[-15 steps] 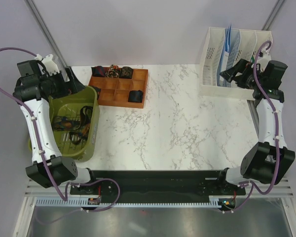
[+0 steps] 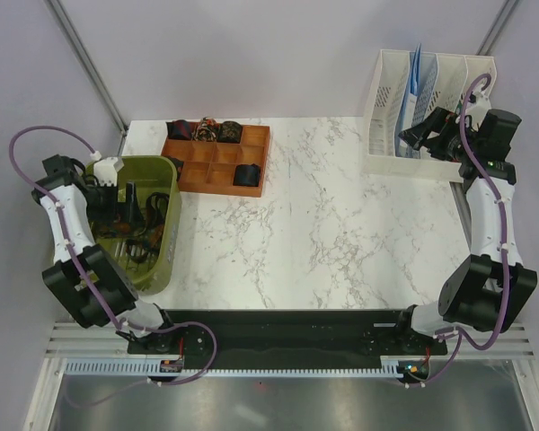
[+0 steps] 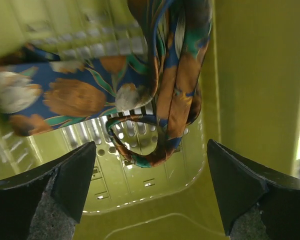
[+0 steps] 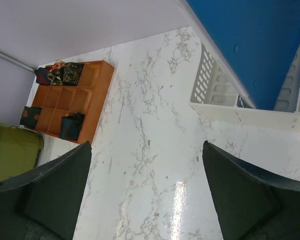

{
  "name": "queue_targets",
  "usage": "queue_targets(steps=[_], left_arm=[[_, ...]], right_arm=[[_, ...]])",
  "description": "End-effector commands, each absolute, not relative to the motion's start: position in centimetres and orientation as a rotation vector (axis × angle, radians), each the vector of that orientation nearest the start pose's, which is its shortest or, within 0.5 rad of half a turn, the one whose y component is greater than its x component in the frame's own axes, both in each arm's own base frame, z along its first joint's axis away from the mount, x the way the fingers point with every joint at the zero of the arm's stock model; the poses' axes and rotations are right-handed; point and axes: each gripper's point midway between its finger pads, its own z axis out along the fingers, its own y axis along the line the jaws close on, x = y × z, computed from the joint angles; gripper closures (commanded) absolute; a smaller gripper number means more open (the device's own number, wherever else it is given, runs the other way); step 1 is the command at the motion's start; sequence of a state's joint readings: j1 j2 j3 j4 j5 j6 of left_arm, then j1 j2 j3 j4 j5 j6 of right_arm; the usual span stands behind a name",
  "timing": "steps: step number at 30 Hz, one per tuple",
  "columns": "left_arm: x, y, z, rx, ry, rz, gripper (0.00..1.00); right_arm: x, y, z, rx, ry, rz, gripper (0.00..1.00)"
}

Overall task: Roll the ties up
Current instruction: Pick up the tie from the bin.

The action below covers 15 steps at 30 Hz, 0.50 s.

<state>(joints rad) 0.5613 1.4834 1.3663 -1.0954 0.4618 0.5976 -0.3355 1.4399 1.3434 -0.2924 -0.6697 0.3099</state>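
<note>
Spread wide inside the green bin (image 3: pixel 250 75), the left gripper (image 3: pixel 151 145) hangs over a patterned tie (image 3: pixel 80 95), apparently to grab it; the right gripper (image 4: pixel 146 145), also spread, idles.

Green basket (image 2: pixel 164 268), wooden tray (image 2: pixel 208 171), white rack (image 2: pixel 385 94)

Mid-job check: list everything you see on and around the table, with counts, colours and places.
table: one, white marble, under everything
wooden tray: one, orange-brown, compartmented, far left of the table
rolled ties: five, dark, maroon or patterned, in tray compartments
basket: one, olive green, left edge
loose ties: tangled, count unclear, dark and orange-blue-green patterned, inside the basket
file rack: one, white, far right corner
folder: one, blue, standing in the rack
left gripper: open, inside the basket over a patterned tie
right gripper: open, empty, above the table beside the rack
</note>
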Motion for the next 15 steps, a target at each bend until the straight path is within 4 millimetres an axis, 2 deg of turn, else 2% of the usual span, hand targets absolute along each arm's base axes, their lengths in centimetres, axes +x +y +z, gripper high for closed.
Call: queue_targets(steps=[1,3,5,10,15], left_arm=[[29.7,12.1,14.5,0.326,2.57,-0.235,0.03],[30.4,11.4,13.9,0.326,2.563,-0.275,0.03],[31.4,11.0,12.3,0.364,2.571,-0.245,0.04],[33.5,9.7,9.4,0.45,2.554,-0.174,0.13],[35.1,10.5,7.2,0.416,2.571,-0.066,0.22]], right_arm=[[42.8,-1.9,30.0,0.127,1.898,0.63,0.02],[43.0,-2.0,29.7,0.131,1.906,0.633,0.02],[43.3,-2.1,29.6,0.136,1.911,0.638,0.02],[43.8,-2.2,29.4,0.138,1.919,0.646,0.02],[43.6,-2.2,28.8,0.142,1.936,0.649,0.02]])
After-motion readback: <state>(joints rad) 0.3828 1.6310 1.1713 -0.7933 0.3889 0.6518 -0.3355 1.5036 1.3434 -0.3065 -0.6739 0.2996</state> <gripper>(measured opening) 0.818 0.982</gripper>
